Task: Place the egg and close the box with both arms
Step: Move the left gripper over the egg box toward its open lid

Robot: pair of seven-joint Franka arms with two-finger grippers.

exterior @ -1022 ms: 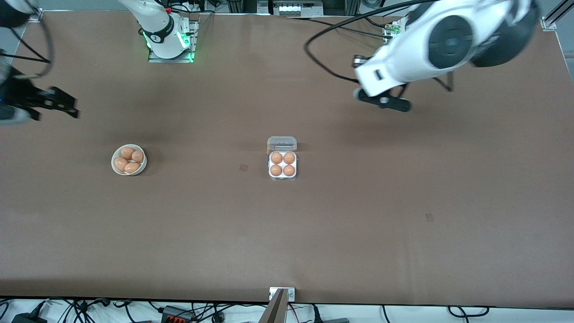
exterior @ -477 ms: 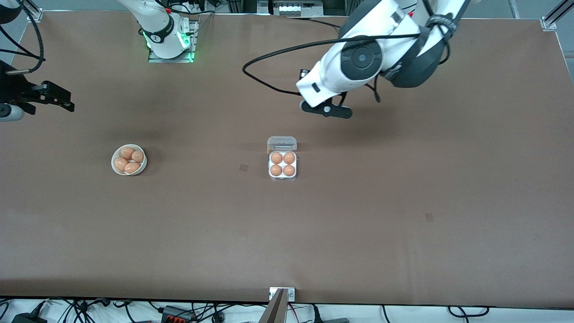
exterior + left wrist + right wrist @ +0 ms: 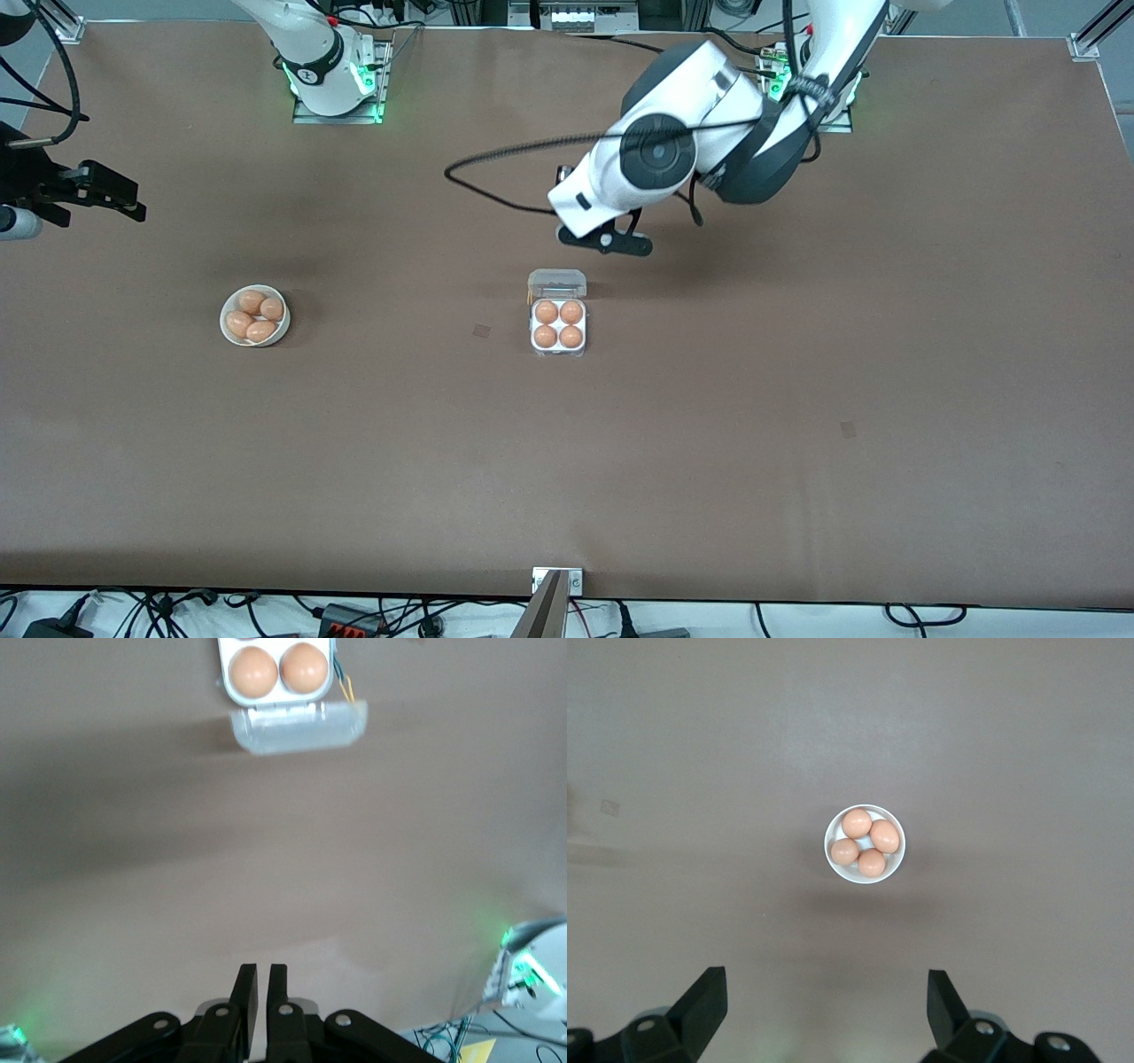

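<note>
The box (image 3: 558, 328) sits mid-table with its clear lid (image 3: 556, 283) hinged open and standing on the robots' side. All four cells hold an orange-brown egg (image 3: 547, 312), and I cannot tell the task's egg from the others. My left gripper (image 3: 611, 241) hangs over the bare table just past the lid toward the robots, slightly open and empty. In the left wrist view the gripper (image 3: 260, 979) faces the box (image 3: 276, 693) and its lid (image 3: 299, 726). My right gripper (image 3: 135, 202) waits open and empty at the right arm's end, with wide-apart fingers (image 3: 704, 997) in its wrist view.
A round white bowl (image 3: 223, 321) with several eggs stands toward the right arm's end of the table, at about the box's distance from the front camera. It also shows in the right wrist view (image 3: 833, 859). A black cable loops from the left arm over the table.
My left arm has swung from its end of the table toward the box, and its gripper now hangs close by the lid. The right gripper has hardly moved.
</note>
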